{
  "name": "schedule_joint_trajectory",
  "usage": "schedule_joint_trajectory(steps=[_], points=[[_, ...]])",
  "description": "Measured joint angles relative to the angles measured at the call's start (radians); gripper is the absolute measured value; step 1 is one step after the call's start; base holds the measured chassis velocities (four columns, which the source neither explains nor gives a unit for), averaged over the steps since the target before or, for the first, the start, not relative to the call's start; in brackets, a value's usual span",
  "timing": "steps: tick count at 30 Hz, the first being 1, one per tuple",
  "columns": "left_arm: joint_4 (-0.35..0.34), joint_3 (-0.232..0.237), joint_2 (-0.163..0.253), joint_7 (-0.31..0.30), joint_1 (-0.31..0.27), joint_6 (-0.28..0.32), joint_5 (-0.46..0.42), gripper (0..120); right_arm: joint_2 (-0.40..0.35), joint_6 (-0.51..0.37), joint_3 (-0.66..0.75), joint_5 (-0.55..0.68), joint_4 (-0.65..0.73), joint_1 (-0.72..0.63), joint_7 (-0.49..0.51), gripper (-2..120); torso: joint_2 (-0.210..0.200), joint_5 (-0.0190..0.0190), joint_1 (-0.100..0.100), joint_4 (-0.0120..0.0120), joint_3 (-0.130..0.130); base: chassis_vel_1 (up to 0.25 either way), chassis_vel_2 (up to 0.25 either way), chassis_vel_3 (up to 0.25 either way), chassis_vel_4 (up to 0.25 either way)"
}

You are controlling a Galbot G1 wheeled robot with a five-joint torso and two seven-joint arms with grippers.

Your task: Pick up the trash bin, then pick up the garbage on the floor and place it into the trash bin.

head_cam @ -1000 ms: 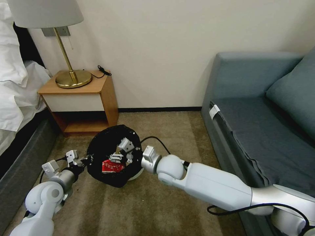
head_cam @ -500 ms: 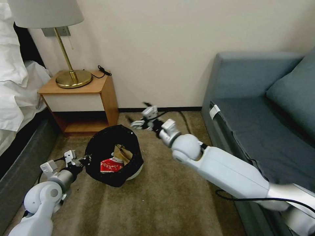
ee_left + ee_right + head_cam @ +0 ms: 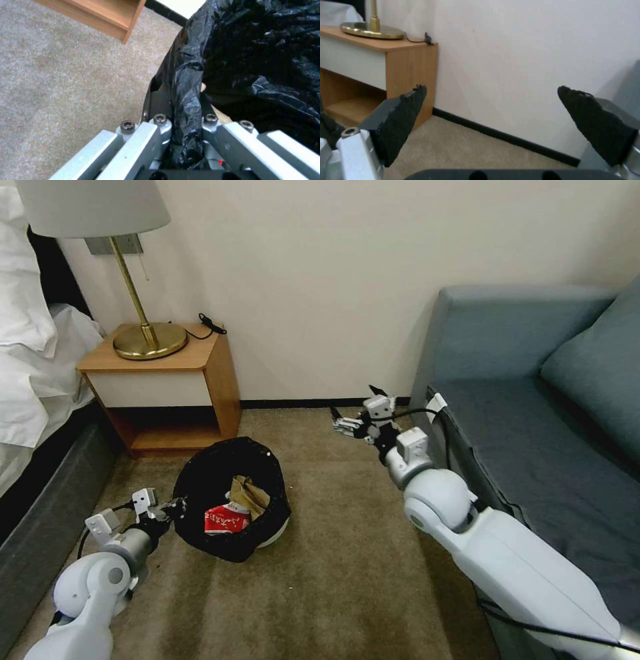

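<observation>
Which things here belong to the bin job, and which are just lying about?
Job: trash bin, red-white packet, brown paper bag, left end effector clamped on the bin's rim, right end effector open, empty.
Bystanders: nightstand, lamp, sofa, bed.

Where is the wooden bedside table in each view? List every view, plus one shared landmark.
Head view: the wooden bedside table stands at left against the wall, beyond the black-bagged round white trash bin.
Left wrist view: its lower corner sits on carpet beyond the bin's bag.
Right wrist view: it stands beyond the open right hand.
Shared landmark: the black skirting strip.
</observation>
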Motion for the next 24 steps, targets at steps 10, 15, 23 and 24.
schedule_joint_trajectory(steps=[10,15,23,24], points=[[0.015,-0.003,-0.021,-0.019,0.006,0.003,0.011,4,-0.016,-0.015,0.076,-0.017,0.098,-0.095,-0.006,100,0.0,0.0,0.0,0.0002,0.0,0.0,0.0,0.0,0.0],[0.026,0.0,-0.027,-0.063,0.003,0.02,0.0,4,-0.02,-0.016,0.115,-0.024,0.137,-0.141,-0.017,100,0.0,-0.0001,0.0,0.0002,0.0,0.0,0.0,0.0,0.0],[0.021,0.008,-0.029,-0.233,-0.013,0.078,-0.065,4,-0.031,-0.01,0.143,-0.033,0.175,-0.182,-0.04,100,0.0,-0.0001,0.0,0.0001,0.0,0.0,0.0,0.0,0.0],[0.021,0.008,-0.029,-0.233,-0.013,0.078,-0.065,4,-0.031,-0.01,0.143,-0.033,0.175,-0.182,-0.04,100,0.0,-0.0001,0.0,0.0001,0.0,0.0,0.0,0.0,0.0]])
